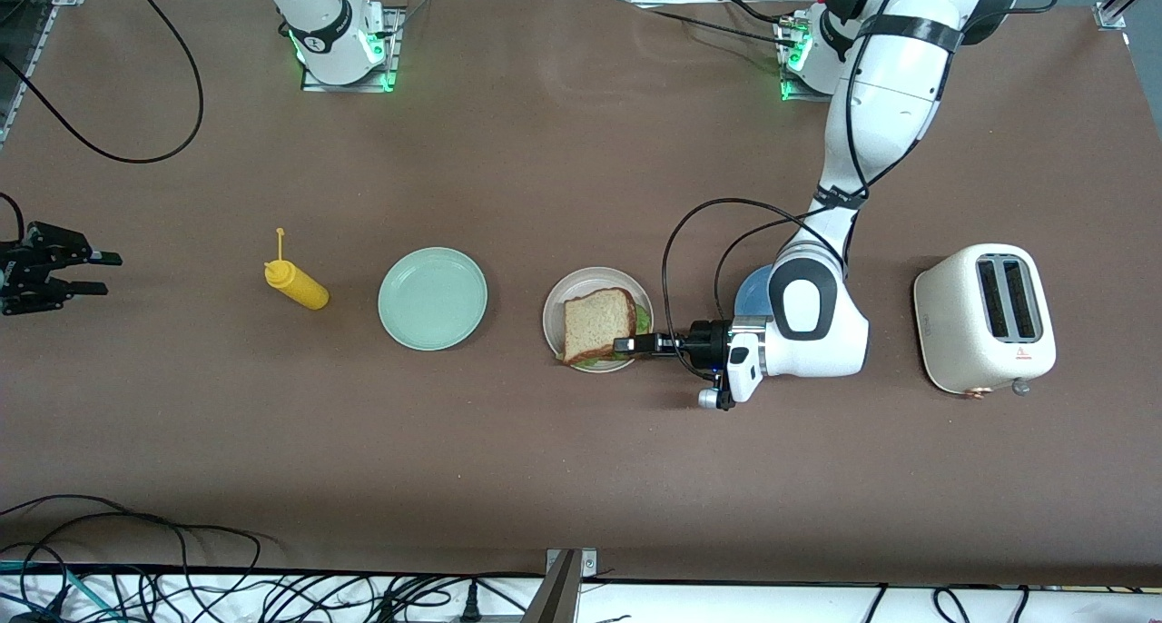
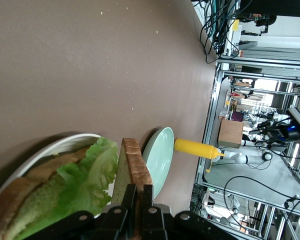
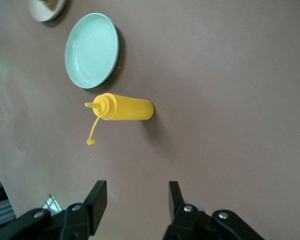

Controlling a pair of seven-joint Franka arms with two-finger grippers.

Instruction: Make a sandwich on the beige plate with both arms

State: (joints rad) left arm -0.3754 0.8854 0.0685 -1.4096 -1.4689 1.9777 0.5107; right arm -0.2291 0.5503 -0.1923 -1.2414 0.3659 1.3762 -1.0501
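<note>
The beige plate (image 1: pixel 556 296) lies mid-table. On it are a bottom bread slice (image 2: pixel 25 200) and a ruffled green lettuce leaf (image 2: pixel 87 182). My left gripper (image 1: pixel 626 343) reaches in level from the left arm's end and is shut on the edge of the top bread slice (image 1: pixel 597 321). In the left wrist view that slice (image 2: pixel 132 160) shows edge-on between the fingers (image 2: pixel 128 197), angled up off the lettuce. My right gripper (image 1: pixel 104 273) waits open over bare table at the right arm's end, nothing between its fingers (image 3: pixel 97 197).
A mint green plate (image 1: pixel 432 297) and a yellow squeeze bottle (image 1: pixel 298 283) standing upright sit between the beige plate and the right gripper. A blue plate (image 1: pixel 752 291) is partly hidden under the left arm. A white toaster (image 1: pixel 985 319) stands at the left arm's end.
</note>
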